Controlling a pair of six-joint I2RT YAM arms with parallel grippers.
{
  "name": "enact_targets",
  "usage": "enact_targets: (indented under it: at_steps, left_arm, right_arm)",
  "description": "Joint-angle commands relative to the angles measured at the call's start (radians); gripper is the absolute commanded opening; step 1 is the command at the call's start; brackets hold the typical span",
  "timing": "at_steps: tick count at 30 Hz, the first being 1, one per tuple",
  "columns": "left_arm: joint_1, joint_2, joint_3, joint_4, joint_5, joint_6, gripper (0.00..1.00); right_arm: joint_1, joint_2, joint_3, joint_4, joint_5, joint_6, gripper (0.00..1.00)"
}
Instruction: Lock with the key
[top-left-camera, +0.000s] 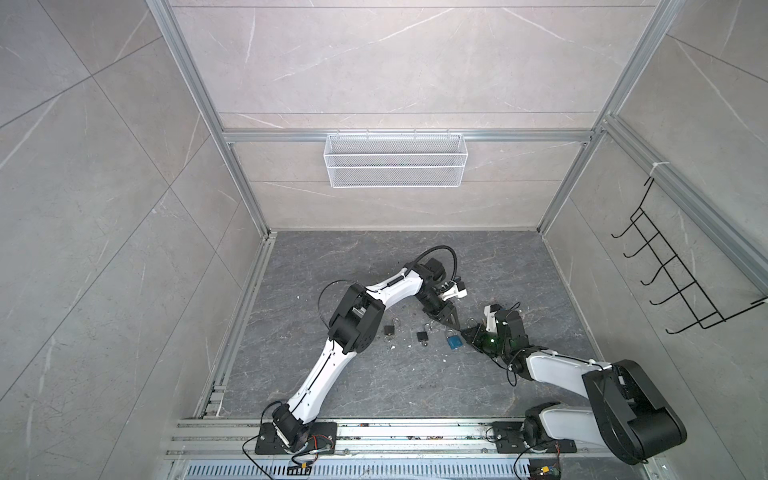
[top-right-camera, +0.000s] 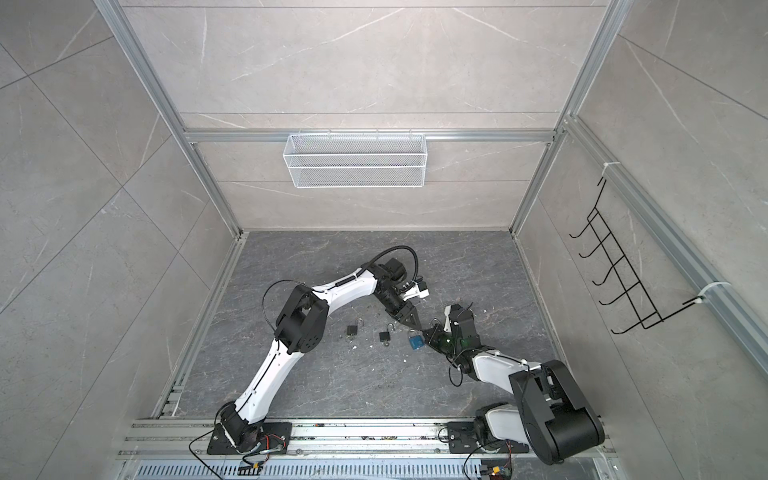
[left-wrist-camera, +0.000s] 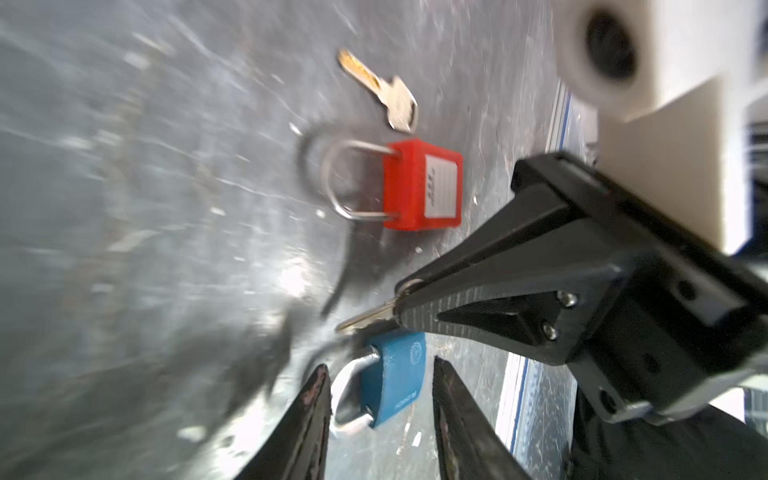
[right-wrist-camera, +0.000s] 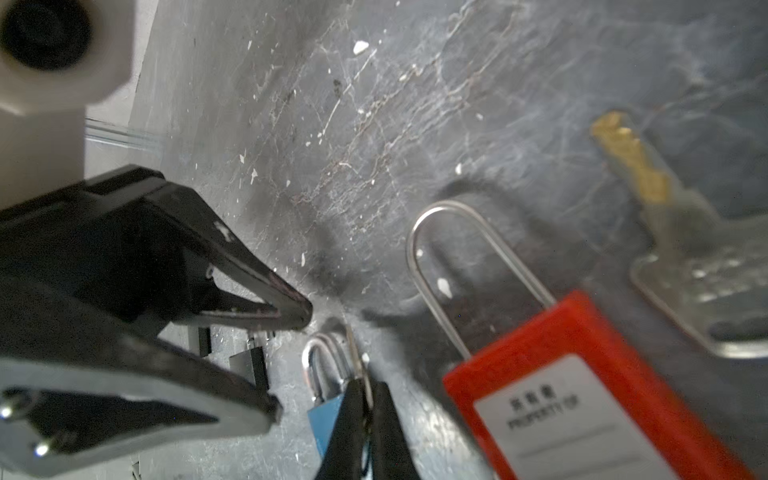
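Left tool (left-wrist-camera: 380, 365) is seen open, jaws parted, near small blue padlock (left-wrist-camera: 395, 378) laid flat on dark grey marbled bench (left-wrist-camera: 166, 208). Right tool (left-wrist-camera: 405, 299) is clamped on thin silver key (left-wrist-camera: 365, 318), just beside padlock.

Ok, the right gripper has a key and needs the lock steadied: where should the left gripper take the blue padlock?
The blue padlock lies flat on the table, so I'd come from above and pinch its body across the narrow sides, leaving shackle and bottom end free. The left gripper, open, straddles it.
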Motion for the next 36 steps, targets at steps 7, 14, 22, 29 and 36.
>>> enact_targets:
  at_steps: [7,14,22,29,36]
  left_arm:
    - [0.048,-0.125,-0.086,0.186,-0.035,-0.109,0.43]
    - [0.067,-0.302,-0.251,0.389,-0.101,-0.185,0.47]
    - [0.071,-0.429,-0.325,0.454,-0.207,-0.220,0.62]
    - [0.072,-0.592,-0.518,0.638,-0.349,-0.287,0.98]
    - [0.066,-0.754,-0.764,0.803,-0.501,-0.366,1.00]
  right_arm:
    - [0.009,0.042,-0.011,0.042,0.043,0.033,0.09]
    - [0.011,-0.019,-0.016,-0.016,0.043,0.034,0.22]
    - [0.014,-0.132,-0.010,-0.126,0.047,0.031,0.29]
    - [0.020,-0.225,0.014,-0.252,0.065,0.009,0.30]
    - [0.061,-0.260,0.112,-0.363,0.070,-0.024,0.30]
